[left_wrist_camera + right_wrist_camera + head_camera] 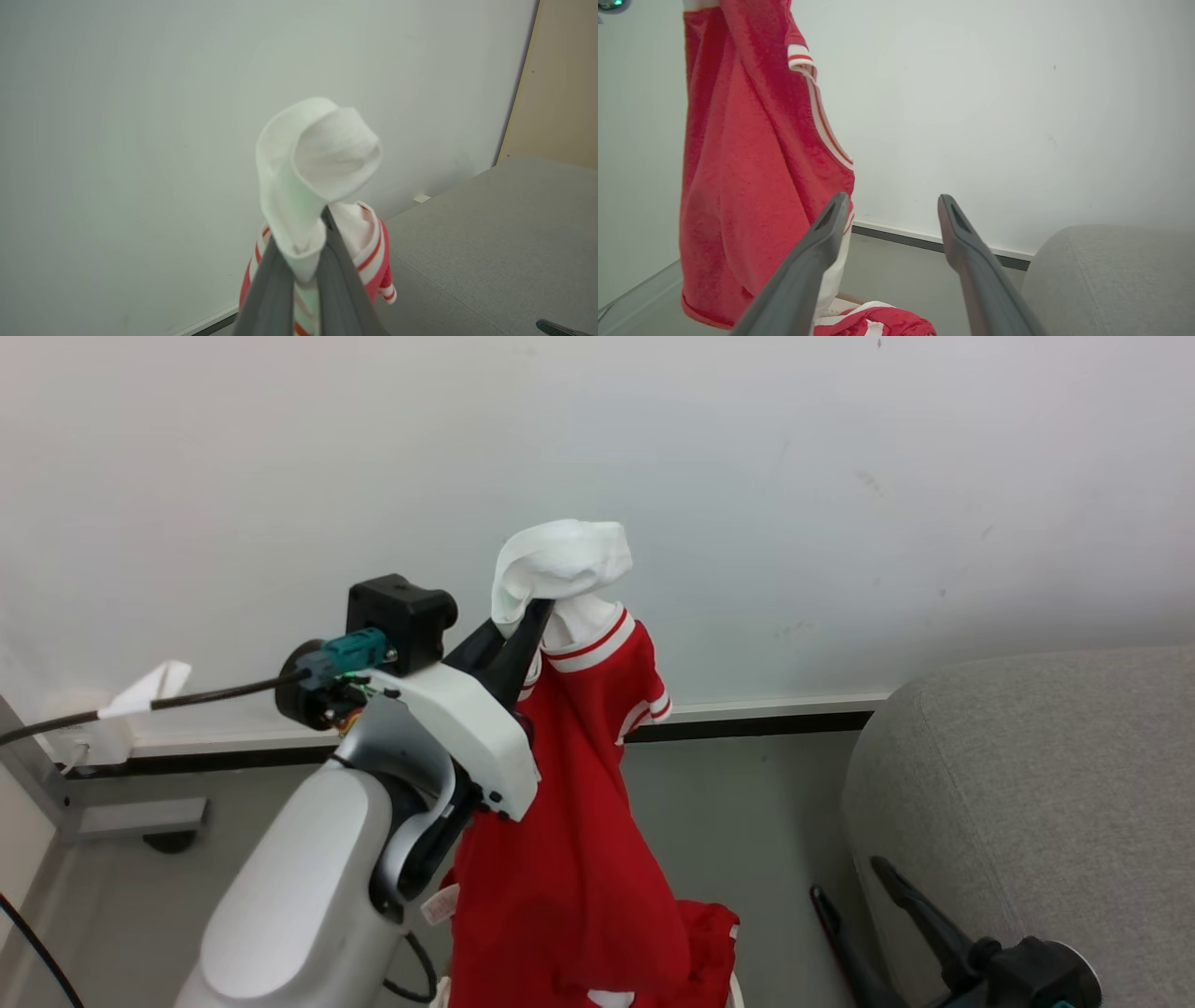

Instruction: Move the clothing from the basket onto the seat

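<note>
Red jersey [569, 821] hangs in mid-air, its white top fold pinched tight in the left gripper [532, 616]. The right gripper [892, 205] gapes empty near the grey seat [1036, 784] (no clothing on it yet). Right wrist view adds a second garment [878, 324] below; left wrist view details the pinch.

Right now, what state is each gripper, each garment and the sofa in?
left gripper: shut on red jersey, pinching the bunched white cloth at its top.
right gripper: open, empty.
red jersey: lifted, hanging from the left gripper.
second red garment: lying low beneath the jersey, ungripped.
sofa: visible part bare, no clothing on it yet.
</note>
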Tool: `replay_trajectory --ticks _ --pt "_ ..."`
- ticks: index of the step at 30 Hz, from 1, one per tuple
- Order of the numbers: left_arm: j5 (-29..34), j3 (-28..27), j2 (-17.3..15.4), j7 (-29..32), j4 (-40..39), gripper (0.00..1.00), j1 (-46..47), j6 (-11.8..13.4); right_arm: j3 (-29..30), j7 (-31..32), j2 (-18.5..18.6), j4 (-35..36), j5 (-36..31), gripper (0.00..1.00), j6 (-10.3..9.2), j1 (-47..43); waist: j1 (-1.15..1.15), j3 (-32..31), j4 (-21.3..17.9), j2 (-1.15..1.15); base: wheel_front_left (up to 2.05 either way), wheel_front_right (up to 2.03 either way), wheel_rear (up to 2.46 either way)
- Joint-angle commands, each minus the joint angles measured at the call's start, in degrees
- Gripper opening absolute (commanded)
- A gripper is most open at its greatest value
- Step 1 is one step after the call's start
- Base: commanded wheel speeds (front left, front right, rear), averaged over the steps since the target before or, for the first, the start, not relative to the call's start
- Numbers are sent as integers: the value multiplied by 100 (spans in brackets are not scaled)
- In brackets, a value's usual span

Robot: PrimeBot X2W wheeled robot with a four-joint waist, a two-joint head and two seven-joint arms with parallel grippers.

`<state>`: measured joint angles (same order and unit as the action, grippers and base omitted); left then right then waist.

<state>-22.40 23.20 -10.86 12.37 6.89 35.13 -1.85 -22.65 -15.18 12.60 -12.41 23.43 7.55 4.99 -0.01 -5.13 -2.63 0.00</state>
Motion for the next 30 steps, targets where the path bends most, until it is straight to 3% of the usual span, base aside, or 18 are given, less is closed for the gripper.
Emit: replay_trajectory --ticks 1,7,15,22,30 --pt "-24 9 -27 6 -74 0 -74 31 -277 3 170 87 133 100 -12 168 1 8 -4 0 0 0 0" --pt "-82 120 55 76 -201 0 -128 19 -1519 161 811 258 588 100 -12 1104 1 63 49 0 0 0 0" --pt "-157 351 252 126 -176 0 1 -58 -3023 321 910 -322 1184 100 -12 2763 1 115 190 0 0 0 0" --pt "-200 562 432 86 -13 0 181 -131 -4000 233 357 -1573 1416 100 -12 3797 1 140 301 0 0 0 0" --pt "-231 771 556 75 63 0 282 -177 -4383 47 -541 -3263 1333 100 -12 4324 1 136 440 0 0 0 0"
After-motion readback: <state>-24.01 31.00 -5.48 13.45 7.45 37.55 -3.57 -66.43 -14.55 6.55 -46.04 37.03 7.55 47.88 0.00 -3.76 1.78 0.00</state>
